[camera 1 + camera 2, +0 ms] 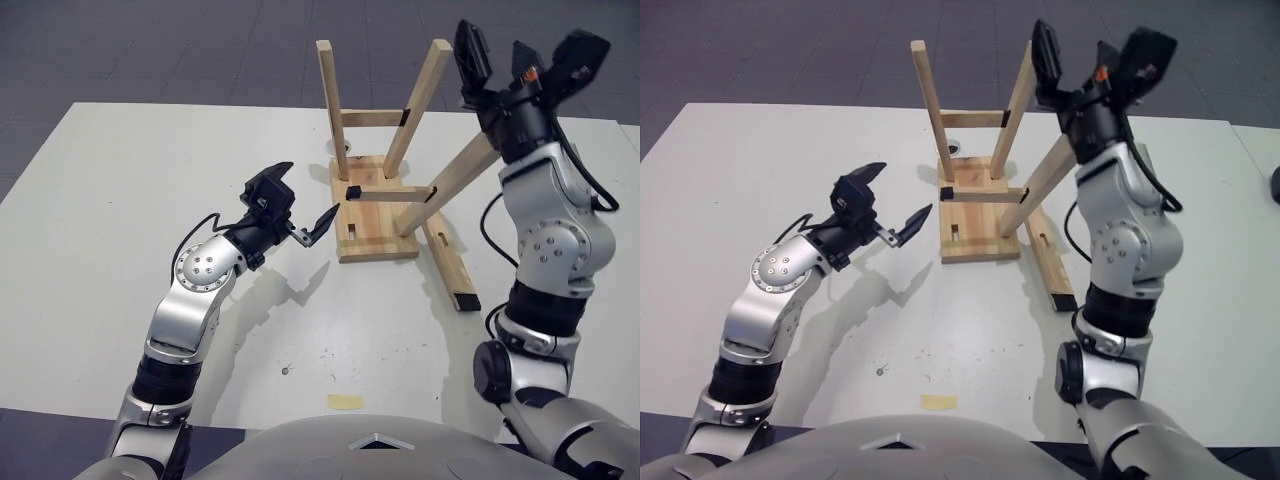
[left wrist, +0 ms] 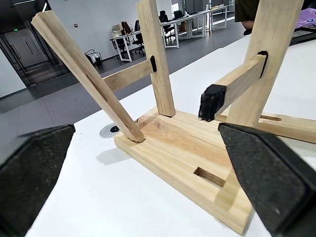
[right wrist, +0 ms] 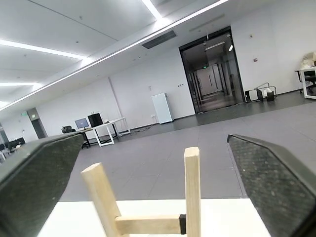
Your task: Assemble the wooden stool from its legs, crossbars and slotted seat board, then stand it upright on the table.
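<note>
Seat board [image 1: 375,235] inverted for leg fitting, three slotted; fourth leg [image 1: 455,272] loose right. Left gripper [image 1: 310,190], right gripper [image 1: 497,50] both spread wide, empty.

A white table [image 1: 120,180] is set on a dark grey floor [image 1: 180,45]. Around it a large open room is bounded by white walls [image 3: 123,89] and lit by long ceiling light strips [image 3: 150,6]. A dark glazed doorway [image 3: 212,74] is seen beside a white cabinet [image 3: 161,107]. Desks with monitors [image 3: 106,131] are ranged along the wall, and further desks and chairs [image 2: 143,37] are placed across the room.
</note>
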